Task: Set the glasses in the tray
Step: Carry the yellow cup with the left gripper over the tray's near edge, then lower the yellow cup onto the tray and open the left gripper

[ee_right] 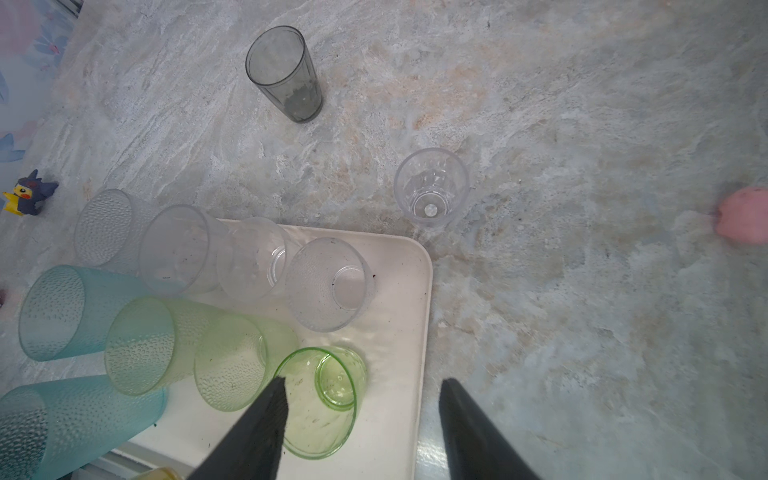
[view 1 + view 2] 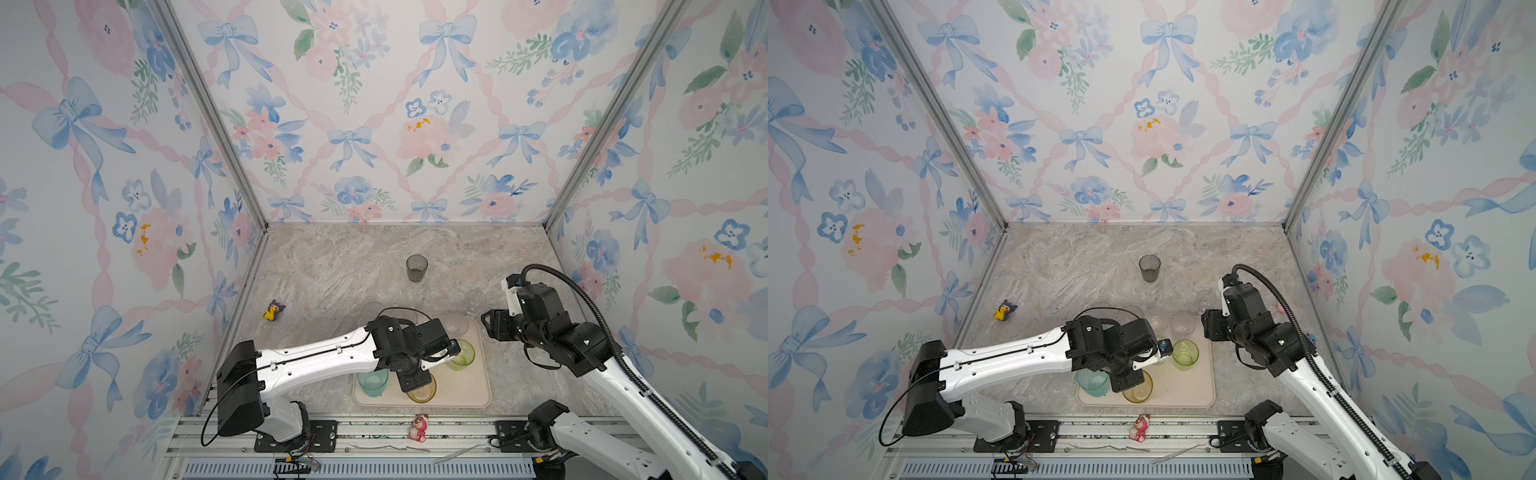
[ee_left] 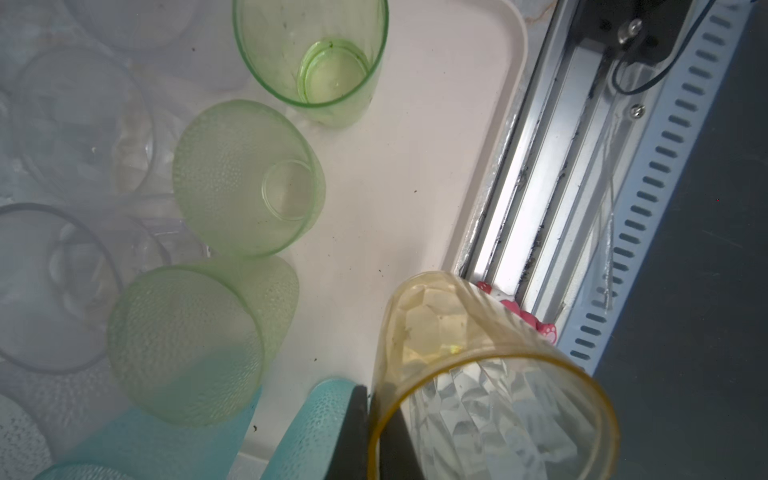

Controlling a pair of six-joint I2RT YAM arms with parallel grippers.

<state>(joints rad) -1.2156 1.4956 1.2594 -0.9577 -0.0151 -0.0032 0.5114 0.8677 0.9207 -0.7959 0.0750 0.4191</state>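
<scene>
The yellow glass [image 3: 478, 353] is gripped at its rim by the left gripper [image 3: 370, 390], whose fingers are closed tight on the wall, one inside and one outside. In both top views it is seen at the near edge of the tray [image 2: 461, 392], partly hidden by the wrist. Whether its base rests on the tray cannot be told.

On the tray, three green glasses [image 1: 232, 361] are grouped in a row, with two teal glasses [image 1: 54, 311] beside them. Several clear glasses [image 1: 328, 282] are lined along the far edge. Whether the outermost of these stands on the tray or just off it cannot be settled.

Two glasses are left on the marble countertop [image 1: 582, 124]. A smoky grey glass [image 2: 417, 268] is stood upright well beyond the tray. A lone clear glass [image 1: 431, 187] is stood upright just past the tray's far right corner.

The right gripper [image 1: 363, 380] is held over the tray's right edge, its fingers spread wide with nothing between them.

A duck toy [image 2: 273, 310] is seen near the left wall, and a pink figurine [image 2: 418, 428] on the front rail.
</scene>
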